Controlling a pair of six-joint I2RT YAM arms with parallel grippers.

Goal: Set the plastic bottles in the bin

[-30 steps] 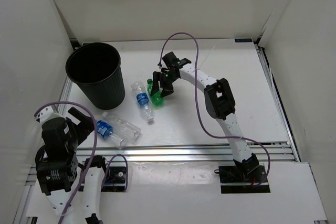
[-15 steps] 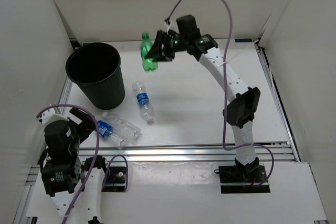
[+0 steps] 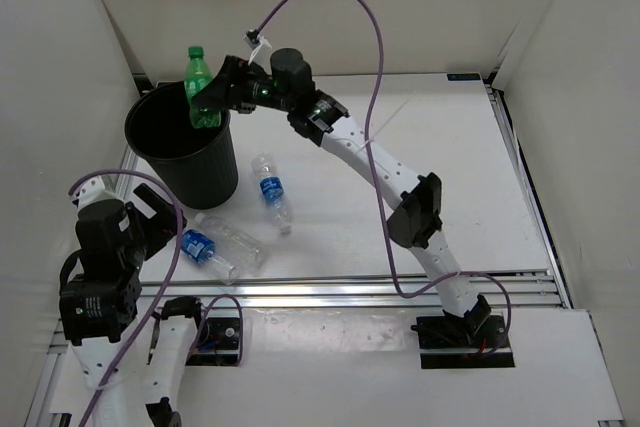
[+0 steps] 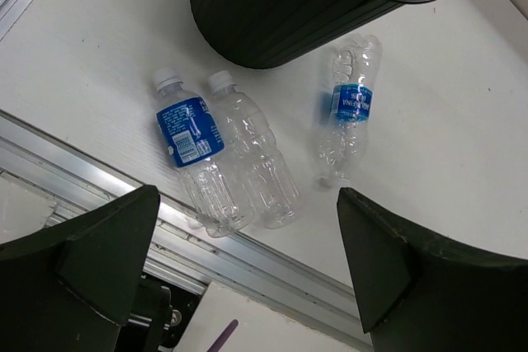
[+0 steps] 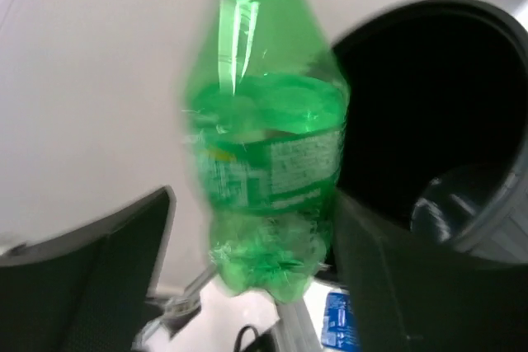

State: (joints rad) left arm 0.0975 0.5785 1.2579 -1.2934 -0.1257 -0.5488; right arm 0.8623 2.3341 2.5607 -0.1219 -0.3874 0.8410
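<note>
A green bottle (image 3: 201,87) stands upright in the air over the right side of the black bin (image 3: 200,172), at the back left. My right gripper (image 3: 222,92) is around it with the jaws spread. In the right wrist view the green bottle (image 5: 268,138) is blurred; the left finger stands clear of it, and the bin (image 5: 495,47) gapes to its right. Three clear bottles lie on the table: one (image 3: 271,191) beside the bin, two (image 3: 210,252) (image 3: 237,241) side by side near the front rail. My left gripper (image 4: 246,237) hangs open above that pair (image 4: 195,154).
A clear bottle (image 5: 445,204) lies inside the bin. White walls close in the table on the left, back and right. An aluminium rail (image 3: 380,287) runs along the table's front edge. A purple cable (image 3: 350,7) loops above the right arm.
My right arm has lifted the green bottle from the middle of the table and swung it left over the bin's rim, where its jaws have spread apart. The left arm has barely shifted.
</note>
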